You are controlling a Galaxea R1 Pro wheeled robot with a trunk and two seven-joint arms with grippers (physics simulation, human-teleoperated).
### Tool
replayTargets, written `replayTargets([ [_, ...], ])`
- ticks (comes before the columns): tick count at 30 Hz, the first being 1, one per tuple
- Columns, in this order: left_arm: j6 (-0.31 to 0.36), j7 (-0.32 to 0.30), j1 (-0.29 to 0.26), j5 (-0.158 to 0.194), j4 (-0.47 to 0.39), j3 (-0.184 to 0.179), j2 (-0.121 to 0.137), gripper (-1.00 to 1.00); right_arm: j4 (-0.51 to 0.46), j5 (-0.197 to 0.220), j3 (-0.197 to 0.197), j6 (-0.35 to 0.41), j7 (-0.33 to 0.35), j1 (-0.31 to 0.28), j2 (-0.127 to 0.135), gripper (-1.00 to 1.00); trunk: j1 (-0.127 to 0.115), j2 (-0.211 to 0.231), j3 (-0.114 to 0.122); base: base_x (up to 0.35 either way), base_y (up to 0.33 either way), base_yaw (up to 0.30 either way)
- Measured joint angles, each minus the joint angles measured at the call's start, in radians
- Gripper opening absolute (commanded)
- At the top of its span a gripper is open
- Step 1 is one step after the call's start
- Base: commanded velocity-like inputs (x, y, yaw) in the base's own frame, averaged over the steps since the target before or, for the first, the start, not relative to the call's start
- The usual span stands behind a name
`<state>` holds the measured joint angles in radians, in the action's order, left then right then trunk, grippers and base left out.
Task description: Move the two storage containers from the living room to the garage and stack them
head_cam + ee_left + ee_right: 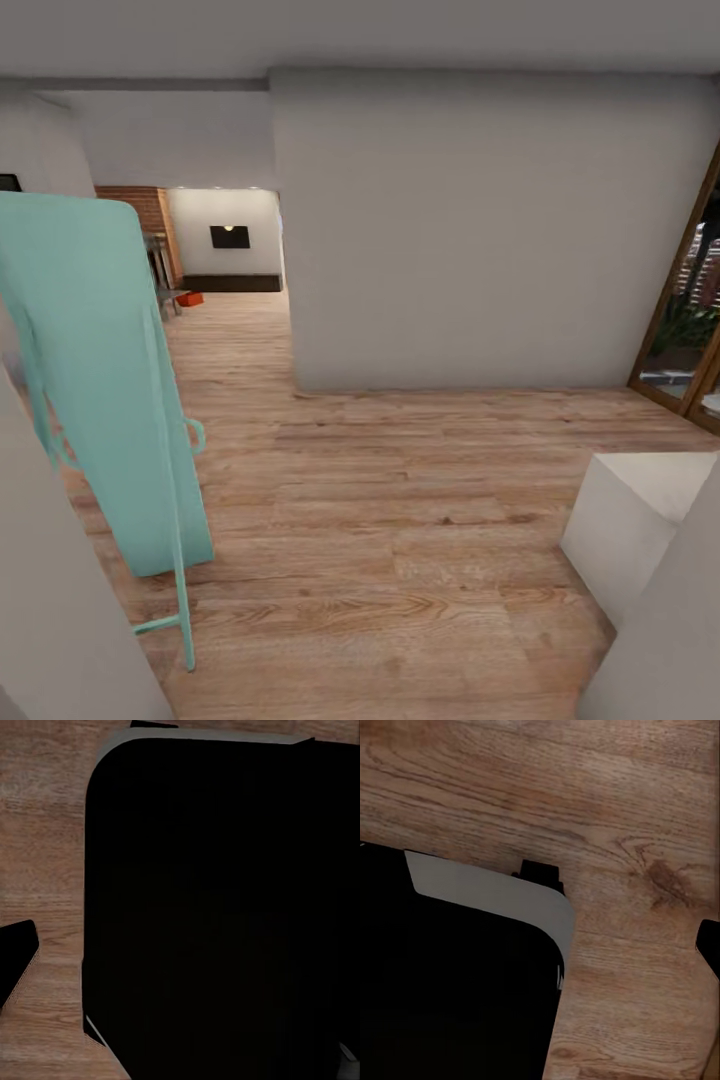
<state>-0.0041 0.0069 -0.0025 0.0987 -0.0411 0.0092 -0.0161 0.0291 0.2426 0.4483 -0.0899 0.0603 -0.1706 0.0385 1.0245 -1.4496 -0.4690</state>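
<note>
Far down the hall, a small orange-red box [190, 299], one storage container, lies on the light wood plank floor [380, 520] near a red brick fireplace [140, 205]. The second container is out of view. A black fingertip [16, 964] of the left hand shows at the frame's edge in the left wrist view, over planks. In the right wrist view, a dark fingertip [709, 945] likewise sits at the edge. Nothing lies between the fingers of either hand. Both wrist views look down past my dark base [217, 915].
A tall teal board on thin legs [110, 380] leans close on the left. A white wall block [480, 230] stands ahead, with the passage to its left. Wood-framed glass doors [690, 300] are at the right. Pale wall edges [640, 540] frame the lower corners.
</note>
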Motion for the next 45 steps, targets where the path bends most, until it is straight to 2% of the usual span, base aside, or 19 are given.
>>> replayTargets([
  [20, 0.001, 0.000, 0.000, 0.000, 0.000, 0.000, 0.001, 1.00, 0.000, 0.000, 0.005, -0.002, -0.010, 0.000, 0.000, 1.00, 0.000, 0.000, 0.000, 0.322, 0.000, 0.000],
  [22, 0.001, 0.000, 0.000, 0.000, 0.000, 0.000, 0.001, 1.00, 0.000, -0.004, 0.007, -0.001, -0.009, 0.000, -0.001, 1.00, 0.000, 0.000, 0.000, 0.322, 0.000, 0.000],
  [23, 0.001, 0.000, 0.000, 0.000, 0.000, 0.000, 0.001, 1.00, 0.000, -0.025, 0.006, 0.000, -0.008, 0.000, -0.003, 1.00, 0.000, 0.000, 0.000, 0.322, 0.000, 0.000],
  [26, 0.001, 0.000, 0.000, 0.000, 0.000, 0.000, 0.001, 1.00, 0.000, -0.033, 0.003, -0.002, -0.010, 0.000, -0.006, 1.00, 0.000, 0.000, 0.000, 0.322, 0.000, 0.000],
  [45, 0.001, 0.000, 0.000, 0.000, 0.000, 0.000, 0.001, 1.00, 0.000, -0.039, -0.001, -0.007, -0.010, 0.000, -0.016, 1.00, 0.000, 0.000, 0.000, 0.322, 0.000, 0.000],
])
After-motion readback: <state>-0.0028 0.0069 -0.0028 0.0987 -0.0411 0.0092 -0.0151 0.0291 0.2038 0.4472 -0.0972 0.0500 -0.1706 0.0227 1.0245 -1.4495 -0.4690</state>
